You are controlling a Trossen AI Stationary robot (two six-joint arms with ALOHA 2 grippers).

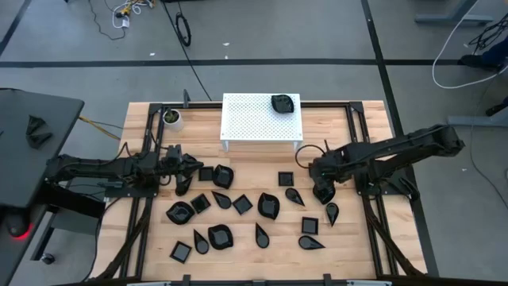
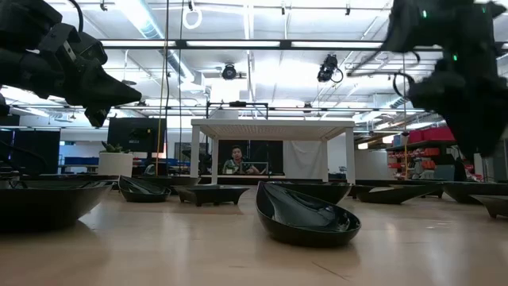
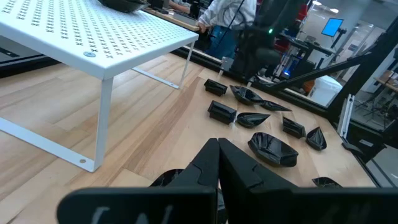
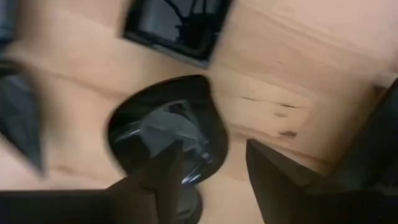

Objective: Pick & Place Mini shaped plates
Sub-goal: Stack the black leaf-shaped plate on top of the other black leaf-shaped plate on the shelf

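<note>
Many mini shaped plates, small glossy black dishes, lie scattered on the wooden table [image 1: 254, 246]. One plate [image 1: 282, 102] sits on the white perforated stand [image 1: 254, 119]. My right gripper [image 1: 321, 193] points down, open, over the table's right half. In its wrist view its fingers [image 4: 211, 171] hang just above a leaf-shaped plate [image 4: 165, 134], beside a square plate [image 4: 177, 28]; no touch shows. My left gripper [image 1: 190, 167] is shut with nothing in it and waits level above the plates on the left; its joined fingers [image 3: 217, 158] point toward the table's right side.
A small white cup [image 1: 171, 119] stands at the far left by the stand. Black rails [image 1: 373, 214] run along both sides of the table. A person [image 2: 235, 161] sits beyond the far edge. Bare wood lies in front of the stand [image 3: 155, 106].
</note>
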